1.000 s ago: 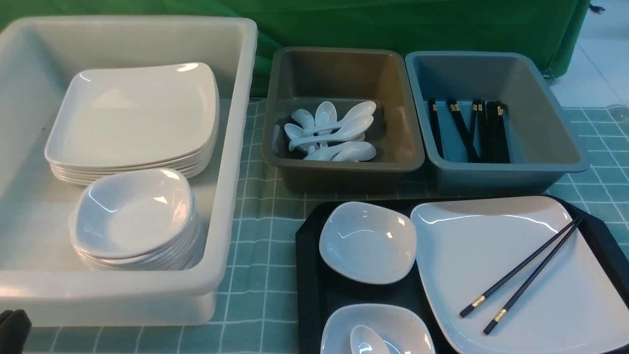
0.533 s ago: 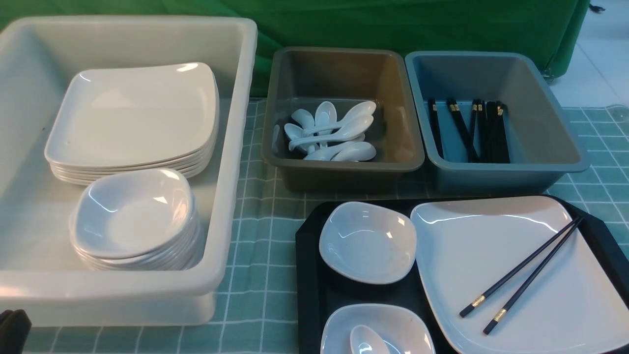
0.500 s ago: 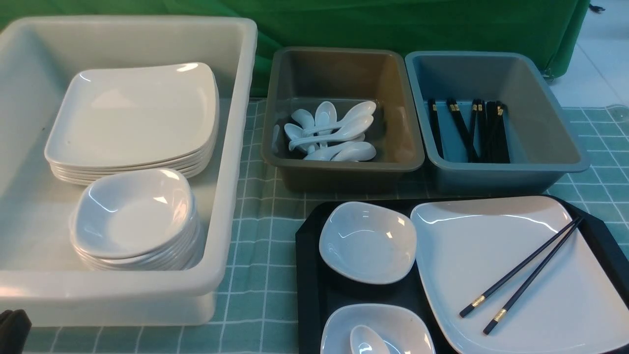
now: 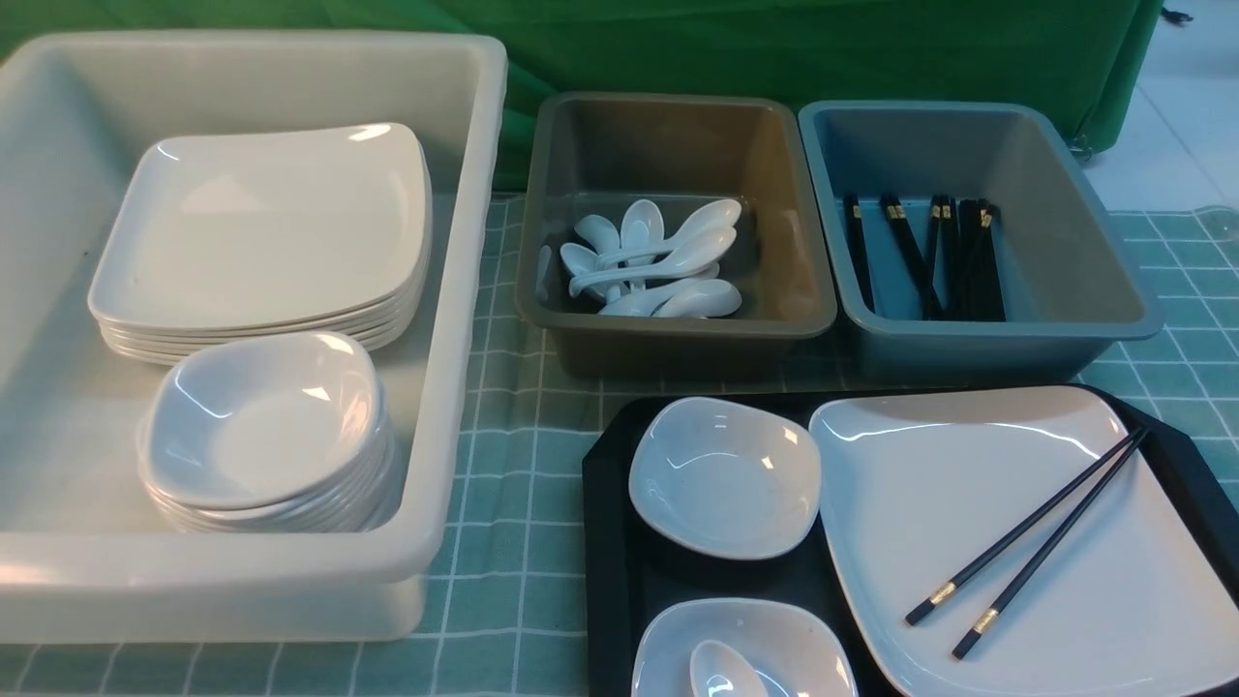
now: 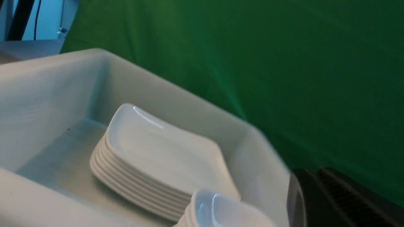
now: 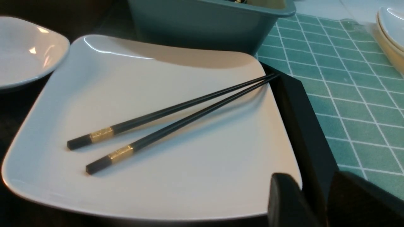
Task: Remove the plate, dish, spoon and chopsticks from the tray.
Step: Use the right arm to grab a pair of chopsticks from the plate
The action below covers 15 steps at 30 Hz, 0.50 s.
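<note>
The black tray lies at the front right. On it sits the large white plate, with the black chopsticks lying across it. A small white dish stands left of the plate. A second dish nearer me holds the spoon. Neither gripper shows in the front view. In the right wrist view my right gripper is open and empty, at the plate's near corner over the tray rim, short of the chopsticks. My left gripper is shut and empty beside the white tub.
The big white tub on the left holds a stack of plates and a stack of dishes. Behind the tray stand a grey-brown tub with spoons and a blue-grey tub with chopsticks. A green checked cloth covers the table.
The dark tip of my left gripper at the bottom left corner of the front view has dropped out of the frame. Nothing on the tray has moved.
</note>
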Motion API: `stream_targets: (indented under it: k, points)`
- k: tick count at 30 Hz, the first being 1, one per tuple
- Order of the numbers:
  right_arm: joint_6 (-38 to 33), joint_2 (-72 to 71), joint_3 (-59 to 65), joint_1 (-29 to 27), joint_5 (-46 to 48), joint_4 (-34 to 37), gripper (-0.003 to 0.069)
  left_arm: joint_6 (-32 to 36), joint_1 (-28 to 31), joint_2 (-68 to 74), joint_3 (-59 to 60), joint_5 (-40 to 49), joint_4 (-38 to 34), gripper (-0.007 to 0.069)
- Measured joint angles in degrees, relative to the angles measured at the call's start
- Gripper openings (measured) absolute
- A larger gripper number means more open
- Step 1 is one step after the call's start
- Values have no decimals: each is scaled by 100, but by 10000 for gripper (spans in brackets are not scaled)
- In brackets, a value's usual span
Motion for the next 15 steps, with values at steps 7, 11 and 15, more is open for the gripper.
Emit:
stream_targets:
  k: [7, 11, 15]
  points:
    - [2325, 0, 0, -4, -1898, 1293, 242, -2091, -4, 0, 0, -1842, -168, 17]
    - [2232, 0, 0, -4, -2654, 1368, 234, -2818, -4, 124, -447, -2176, -16, 17]
    - [1918, 0, 0, -4, -2985, 1388, 230, -3001, -4, 708, -1912, -706, 989, 17]
